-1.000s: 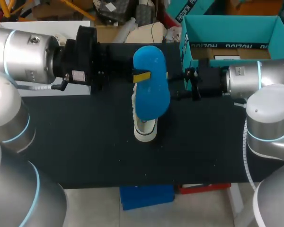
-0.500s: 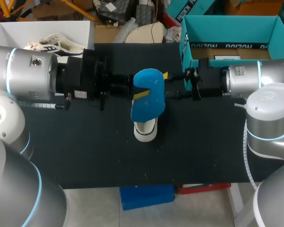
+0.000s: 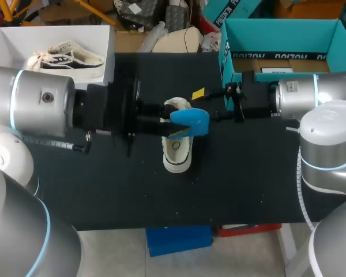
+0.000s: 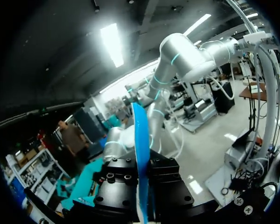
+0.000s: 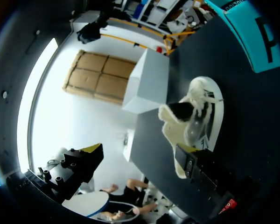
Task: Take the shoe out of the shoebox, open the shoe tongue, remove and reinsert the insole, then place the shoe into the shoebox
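Note:
A white shoe (image 3: 177,153) stands on the black table (image 3: 104,190), heel toward the front edge. Just above its opening my left gripper (image 3: 166,119) is shut on a blue insole (image 3: 191,122), which lies tilted over the shoe. In the left wrist view the insole (image 4: 141,154) shows edge-on, clamped between the black fingers (image 4: 116,186). My right gripper (image 3: 206,105) stands open just right of the shoe, holding nothing. In the right wrist view the shoe (image 5: 198,119) lies ahead of the open right gripper (image 5: 140,150), beside one finger. The teal shoebox (image 3: 279,34) stands open at the back right.
A white box (image 3: 11,43) at the back left holds another shoe (image 3: 66,56). The right arm's body lies in front of the shoebox. Bare black table stretches in front of the white shoe to the front edge.
The left arm has come down and forward, tipping the insole from upright and face-on to low and tilted over the shoe's opening. The right arm has stayed still.

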### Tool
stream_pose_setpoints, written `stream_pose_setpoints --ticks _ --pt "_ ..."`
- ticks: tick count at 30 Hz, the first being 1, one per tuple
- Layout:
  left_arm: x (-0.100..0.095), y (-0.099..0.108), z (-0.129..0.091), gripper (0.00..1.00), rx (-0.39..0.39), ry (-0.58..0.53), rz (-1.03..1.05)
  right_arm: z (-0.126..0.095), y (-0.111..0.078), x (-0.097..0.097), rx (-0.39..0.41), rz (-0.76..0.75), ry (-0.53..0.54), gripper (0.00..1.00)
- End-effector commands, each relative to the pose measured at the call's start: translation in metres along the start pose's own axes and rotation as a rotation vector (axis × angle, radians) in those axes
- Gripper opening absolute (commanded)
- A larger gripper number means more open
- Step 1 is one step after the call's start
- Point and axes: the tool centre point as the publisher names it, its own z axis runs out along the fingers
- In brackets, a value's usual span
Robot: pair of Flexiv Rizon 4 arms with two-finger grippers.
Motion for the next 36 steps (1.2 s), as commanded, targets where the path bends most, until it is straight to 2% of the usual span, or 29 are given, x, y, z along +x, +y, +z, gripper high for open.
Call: stream_pose_setpoints --ticks 1,2,3,5,25,27,28,30,36 --pt "0.039 0.011 -0.001 0.00 -0.271 -0.116 0.524 0.001 -0.001 0.000 -0.004 0.000 -0.001 1.00" --pt "0.043 0.014 -0.001 0.00 -0.316 -0.136 0.580 0.001 -0.001 0.000 -0.004 0.000 -0.001 1.00" --pt "0.048 0.021 0.001 0.00 -0.416 -0.139 0.698 0.001 -0.001 0.000 -0.004 0.000 -0.001 1.00" --pt "0.052 0.031 0.004 0.00 -0.485 -0.139 0.738 0.001 -0.001 0.000 -0.004 0.000 -0.001 1.00" --pt "0.052 0.031 0.004 0.00 -0.485 -0.139 0.738 0.001 -0.001 0.000 -0.004 0.000 -0.001 1.00" --pt "0.062 0.031 0.005 0.00 -0.459 -0.191 0.844 0.001 -0.001 0.000 -0.004 0.000 -0.001 1.00" --pt "0.067 0.033 0.004 0.00 -0.422 -0.201 0.836 0.001 -0.001 0.000 -0.004 0.000 -0.001 1.00" --pt "0.072 0.040 0.003 0.00 -0.407 -0.222 0.859 0.001 -0.001 0.000 -0.004 0.000 -0.001 1.00" --pt "0.082 0.073 -0.010 0.00 -0.260 -0.318 0.788 0.001 -0.001 0.000 -0.004 0.000 -0.001 1.00"
